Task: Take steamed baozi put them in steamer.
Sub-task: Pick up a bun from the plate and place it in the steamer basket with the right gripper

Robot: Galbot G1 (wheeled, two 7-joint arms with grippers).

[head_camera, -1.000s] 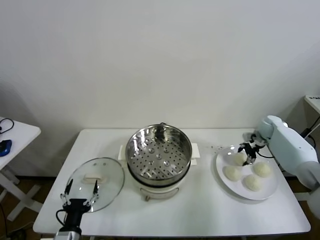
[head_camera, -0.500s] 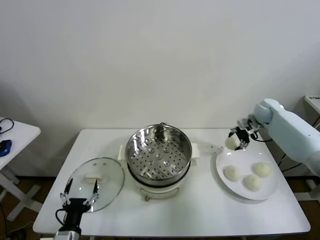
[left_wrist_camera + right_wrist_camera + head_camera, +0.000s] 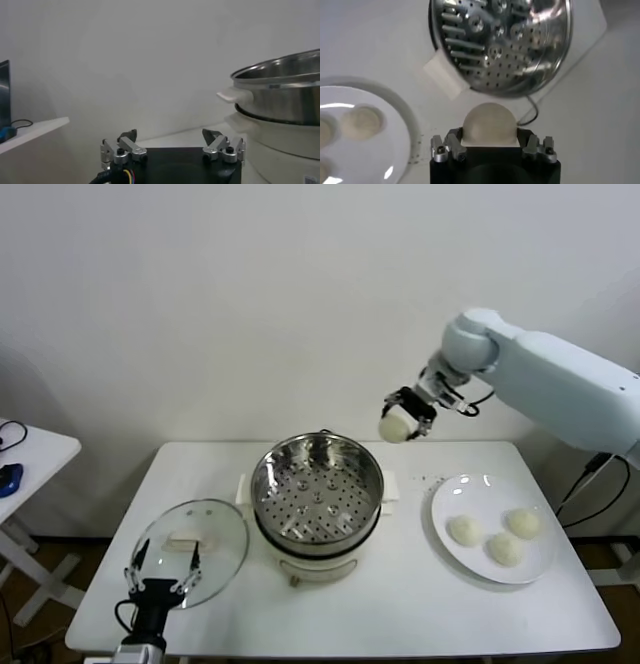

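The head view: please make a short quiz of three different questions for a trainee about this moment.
1. True or false: the right gripper holds a baozi in the air, beside the steamer.
2. How many baozi lie on the plate? A) two B) three C) four
3. Fill in: the left gripper, jaws open, waits by the glass ____.

Key: 1 true; 2 B; 3 lid.

A white table (image 3: 400, 604) stands against a plain pale wall (image 3: 250, 304). On its left part lies a round glass lid (image 3: 192, 552) with a white handle on top. On its right part sits a flat white plate (image 3: 538, 569). Off to the far left, well apart, a second white table (image 3: 30, 456) carries a blue object (image 3: 10, 478) and a black cable (image 3: 12, 432).
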